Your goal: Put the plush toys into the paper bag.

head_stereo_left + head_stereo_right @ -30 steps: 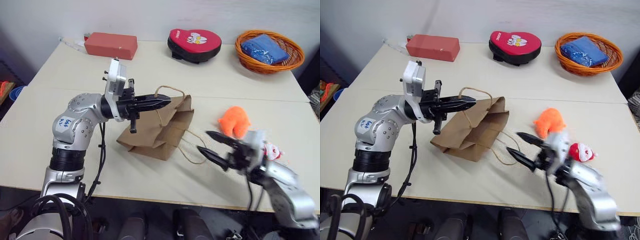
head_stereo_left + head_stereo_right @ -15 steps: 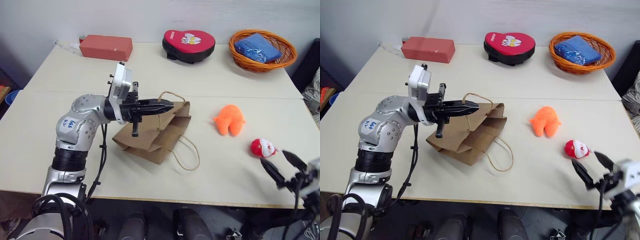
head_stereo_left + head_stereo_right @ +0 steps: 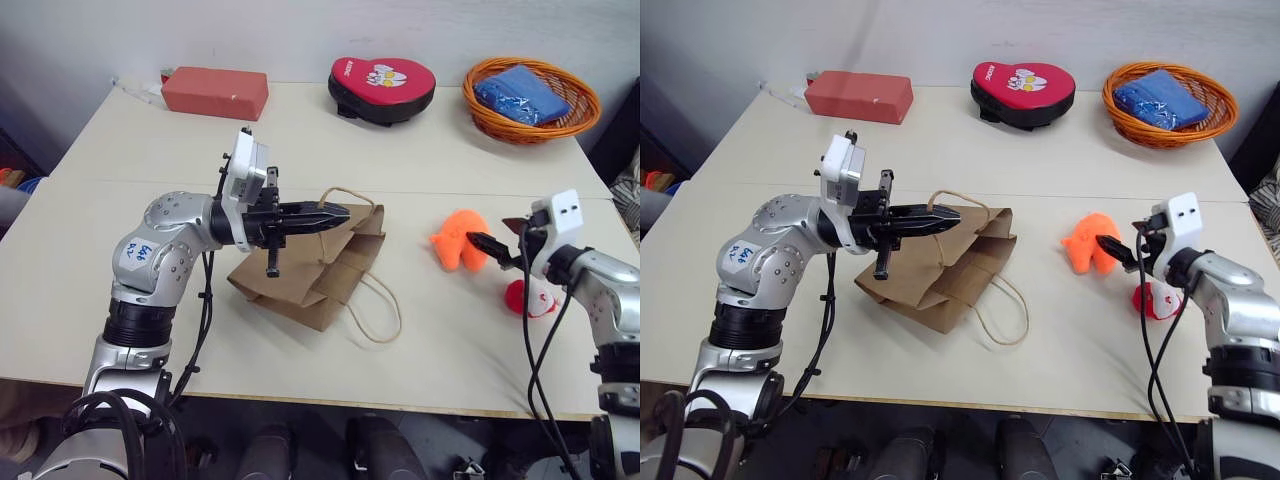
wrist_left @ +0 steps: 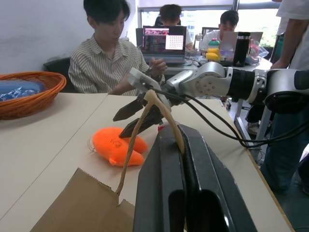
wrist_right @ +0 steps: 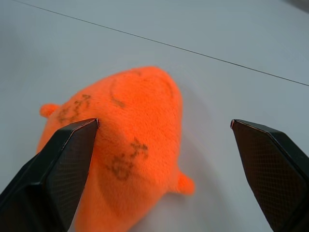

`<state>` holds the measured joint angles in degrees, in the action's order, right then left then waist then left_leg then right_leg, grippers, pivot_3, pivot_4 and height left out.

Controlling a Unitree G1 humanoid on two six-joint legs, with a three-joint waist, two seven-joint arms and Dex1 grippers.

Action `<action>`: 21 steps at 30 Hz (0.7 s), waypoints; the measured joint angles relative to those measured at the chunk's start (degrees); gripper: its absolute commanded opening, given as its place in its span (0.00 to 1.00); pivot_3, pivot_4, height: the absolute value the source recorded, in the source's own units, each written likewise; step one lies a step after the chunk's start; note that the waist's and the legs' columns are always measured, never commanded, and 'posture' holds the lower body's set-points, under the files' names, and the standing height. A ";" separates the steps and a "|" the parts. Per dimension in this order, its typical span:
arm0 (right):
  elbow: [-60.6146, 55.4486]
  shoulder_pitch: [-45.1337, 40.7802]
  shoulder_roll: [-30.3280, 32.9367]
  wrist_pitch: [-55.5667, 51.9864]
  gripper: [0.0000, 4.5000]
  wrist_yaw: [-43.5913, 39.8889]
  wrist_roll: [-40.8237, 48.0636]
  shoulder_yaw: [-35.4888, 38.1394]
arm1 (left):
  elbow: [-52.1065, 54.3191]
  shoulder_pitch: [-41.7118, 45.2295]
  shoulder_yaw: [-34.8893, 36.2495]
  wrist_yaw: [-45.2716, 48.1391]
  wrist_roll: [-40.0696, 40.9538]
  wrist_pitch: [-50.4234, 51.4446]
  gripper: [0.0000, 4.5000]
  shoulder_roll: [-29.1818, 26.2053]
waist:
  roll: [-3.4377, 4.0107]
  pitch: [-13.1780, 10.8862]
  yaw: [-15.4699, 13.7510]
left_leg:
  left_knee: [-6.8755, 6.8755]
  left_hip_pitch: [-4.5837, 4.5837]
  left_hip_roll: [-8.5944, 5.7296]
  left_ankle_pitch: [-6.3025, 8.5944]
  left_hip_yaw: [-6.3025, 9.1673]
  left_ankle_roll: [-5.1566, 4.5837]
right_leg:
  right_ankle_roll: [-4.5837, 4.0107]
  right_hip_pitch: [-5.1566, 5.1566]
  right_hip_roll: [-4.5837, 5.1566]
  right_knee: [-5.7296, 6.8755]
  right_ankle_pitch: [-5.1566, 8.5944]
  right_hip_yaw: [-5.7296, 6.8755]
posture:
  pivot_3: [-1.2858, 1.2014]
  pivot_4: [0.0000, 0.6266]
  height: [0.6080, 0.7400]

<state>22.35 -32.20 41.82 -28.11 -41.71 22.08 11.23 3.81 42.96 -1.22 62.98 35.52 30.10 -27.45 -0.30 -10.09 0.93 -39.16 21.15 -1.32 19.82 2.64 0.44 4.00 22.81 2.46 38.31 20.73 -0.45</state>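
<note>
No text can be read; the left arm's handwritten sticker (image 3: 139, 254) stays illegible.

Head pair looks down and forward over my arms from the near edge of the table (image 3: 330, 150), taking in its whole top to the far edge. Left wrist cam looks along my left gripper (image 4: 186, 159) toward the right edge. Right wrist cam sits close over the orange plush toy (image 5: 130, 150); all views share it.

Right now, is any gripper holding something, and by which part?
The left gripper is shut on one handle of the paper bag. The right gripper is open at the orange toy, holding nothing.
</note>
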 measured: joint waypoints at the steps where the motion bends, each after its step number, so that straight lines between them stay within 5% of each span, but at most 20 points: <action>1: 0.68 -0.73 -0.11 -0.58 0.80 -0.34 -0.05 -0.39 | 0.01 0.00 -0.02 -0.16 -0.01 0.00 0.00 0.08 | 0.00 0.00 -0.11 | 0.00 0.01 0.00 0.00 0.01 0.00 | 0.00 0.00 0.00 0.00 0.00 0.01 | 0.52 0.24 1.00; 9: 1.00 -1.40 -0.16 -5.19 0.19 -3.20 0.82 -1.15 | -0.02 0.00 -0.01 -0.37 -0.10 -0.03 0.00 0.03 | 0.00 0.00 -0.73 | -0.02 0.04 0.00 0.00 0.02 0.00 | 0.01 0.00 0.01 -0.02 -0.01 0.03 | 0.52 0.24 1.00; 12: -4.88 0.05 0.10 -12.48 0.02 -6.54 7.26 2.22 | -0.20 0.02 -0.01 -0.23 -0.15 -0.13 0.00 0.02 | 0.01 -0.01 -0.70 | 0.00 0.04 0.01 0.00 0.04 0.00 | 0.01 0.00 0.00 0.00 -0.01 0.04 | 0.52 0.24 1.00; 21: -33.48 1.35 -0.54 -41.10 0.00 -3.98 35.75 9.84 | -1.97 0.76 -0.03 0.23 -0.53 -0.67 0.00 0.81 | 0.01 -0.01 -0.86 | 0.02 0.08 0.02 0.00 0.16 0.00 | 0.01 -0.01 0.02 -0.29 -0.01 0.11 | 0.52 0.24 1.00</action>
<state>-11.13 -30.85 41.28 -69.21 -45.69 57.83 21.07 1.83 43.72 -1.25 63.21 34.99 29.43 -26.64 -0.29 -10.10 0.07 -39.15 21.22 -1.30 19.82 2.80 0.44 4.01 22.80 2.48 38.02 20.72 -0.34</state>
